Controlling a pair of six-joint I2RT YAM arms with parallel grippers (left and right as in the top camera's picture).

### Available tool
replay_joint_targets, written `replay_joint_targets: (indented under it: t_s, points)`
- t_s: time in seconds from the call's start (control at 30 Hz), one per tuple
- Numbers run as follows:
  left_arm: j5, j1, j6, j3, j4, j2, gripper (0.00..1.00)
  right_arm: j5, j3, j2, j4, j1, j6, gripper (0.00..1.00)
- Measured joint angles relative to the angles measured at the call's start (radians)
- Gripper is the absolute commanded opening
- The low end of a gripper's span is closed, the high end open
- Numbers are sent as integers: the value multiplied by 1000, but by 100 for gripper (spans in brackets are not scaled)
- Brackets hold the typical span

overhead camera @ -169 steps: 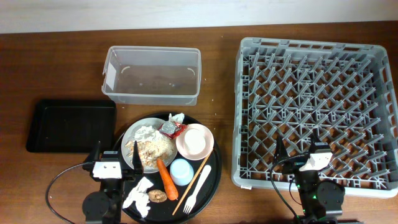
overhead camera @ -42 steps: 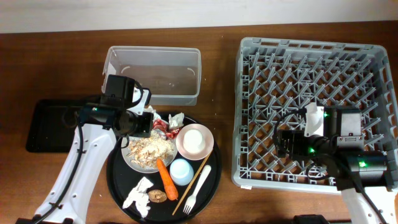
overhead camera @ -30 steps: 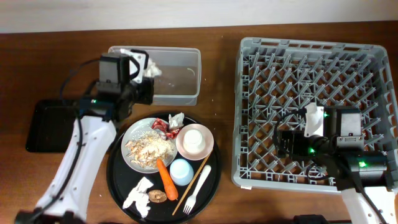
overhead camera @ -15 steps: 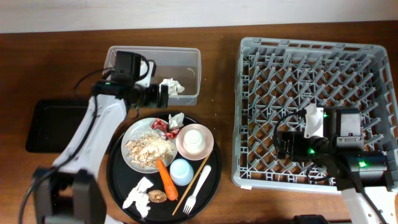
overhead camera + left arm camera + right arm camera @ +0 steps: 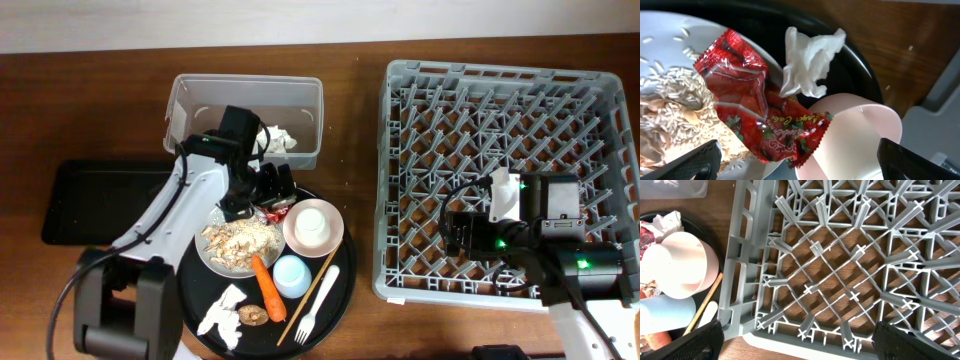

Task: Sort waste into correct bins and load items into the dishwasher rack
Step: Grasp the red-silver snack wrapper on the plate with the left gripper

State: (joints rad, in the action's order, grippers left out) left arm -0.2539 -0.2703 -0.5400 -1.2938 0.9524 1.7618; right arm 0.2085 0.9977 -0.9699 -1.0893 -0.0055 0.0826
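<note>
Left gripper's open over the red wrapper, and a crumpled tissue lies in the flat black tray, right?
No: the overhead view shows the crumpled tissue in the clear tub, not the black tray. The left gripper is open over the red wrapper.

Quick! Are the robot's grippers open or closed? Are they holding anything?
Left gripper: open, holding nothing, above the wrapper.
Right gripper: open, holding nothing, above the rack.

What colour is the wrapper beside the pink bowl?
The wrapper is red with strawberries and silvery patches; best in left wrist view.
</note>
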Motion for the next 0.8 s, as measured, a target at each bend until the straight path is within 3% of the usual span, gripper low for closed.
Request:
replay_joint_targets:
  t_s: [0.27,0.3,0.37,0.43,0.5,0.6,0.7,0.8]
  points:
    - [13,0,-52,2,-123,101,96,0,0,0,-4,0,0,98]
    - [27,0,-52,1,-136,108,89,0,0,0,-5,0,0,98]
    - [45,-3,-55,2,-148,113,65,0,0,0,-6,0,0,98]
    - [64,-3,-58,2,-150,115,54,0,0,0,-7,0,-1,98]
    - [80,-5,-60,2,-151,117,35,0,0,0,-7,0,-1,99]
    - [107,-21,-60,2,-153,120,29,0,0,0,-7,0,0,98]
    - [135,-44,-62,2,-163,122,1,0,0,0,-7,0,0,98]
    - [139,-51,-63,2,-164,126,1,0,0,0,-7,0,0,98]
